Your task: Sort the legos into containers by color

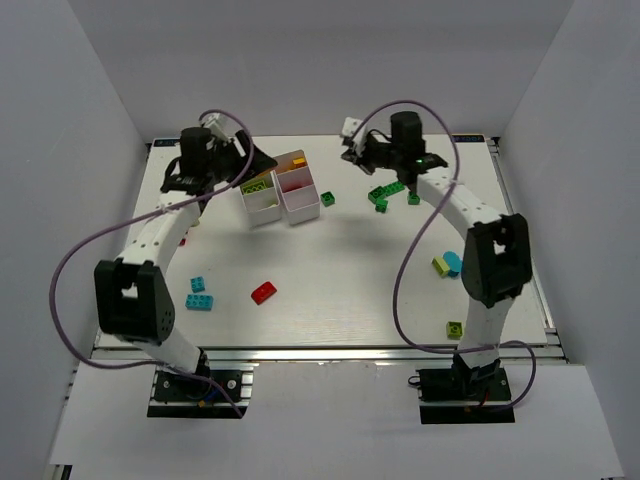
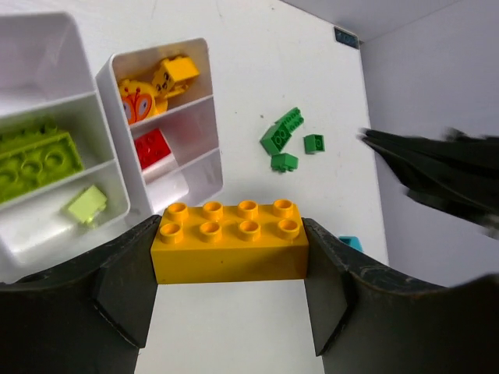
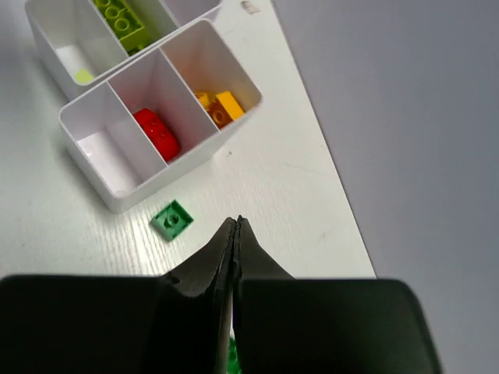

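Left hand [image 2: 231, 238] clamps a yellow-orange eight-stud lego [image 2: 230, 261] by its ends, above the bench [image 2: 296, 70] near the white trays [image 2: 204, 148]. Right hand [image 3: 235, 230] is squeezed fully closed on nothing, with a small green lego [image 3: 172, 219] near its tip. Overhead, a red lego [image 1: 264, 292] and cyan legos [image 1: 198, 301] lie near the left arm [image 1: 150, 240].

**No readable text**

No words, numbers or brand marks can be made out in any view. A small dark label [image 2: 346, 37] on the far edge of the bench [image 2: 312, 86], upper right of the left wrist view, is too blurred to read.
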Robot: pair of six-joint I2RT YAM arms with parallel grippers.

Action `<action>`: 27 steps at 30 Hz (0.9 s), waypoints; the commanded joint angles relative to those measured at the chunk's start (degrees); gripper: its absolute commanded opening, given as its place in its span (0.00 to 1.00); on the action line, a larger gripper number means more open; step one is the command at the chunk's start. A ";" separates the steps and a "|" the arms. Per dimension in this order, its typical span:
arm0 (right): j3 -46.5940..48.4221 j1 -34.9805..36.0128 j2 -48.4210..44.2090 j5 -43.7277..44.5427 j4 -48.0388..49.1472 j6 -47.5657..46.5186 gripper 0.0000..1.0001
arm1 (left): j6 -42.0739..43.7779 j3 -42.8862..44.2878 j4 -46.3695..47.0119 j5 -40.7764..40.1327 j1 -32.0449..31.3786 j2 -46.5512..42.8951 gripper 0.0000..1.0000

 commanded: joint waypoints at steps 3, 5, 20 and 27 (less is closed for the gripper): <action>-8.41 -4.21 -9.61 -6.98 1.91 12.36 0.00 | 6.89 15.59 -8.25 -11.04 -6.30 10.79 0.18; -10.10 -5.70 -11.80 -8.99 1.91 14.03 0.01 | 8.64 19.04 -9.58 -14.73 -7.53 13.70 0.18; -18.54 -10.98 -18.32 -12.60 0.42 18.25 0.05 | 11.56 38.99 -14.33 -34.78 -12.46 31.01 0.20; -18.81 -11.86 -18.58 -13.04 1.03 19.48 0.05 | 10.59 39.97 -15.30 -34.88 -13.25 32.52 0.24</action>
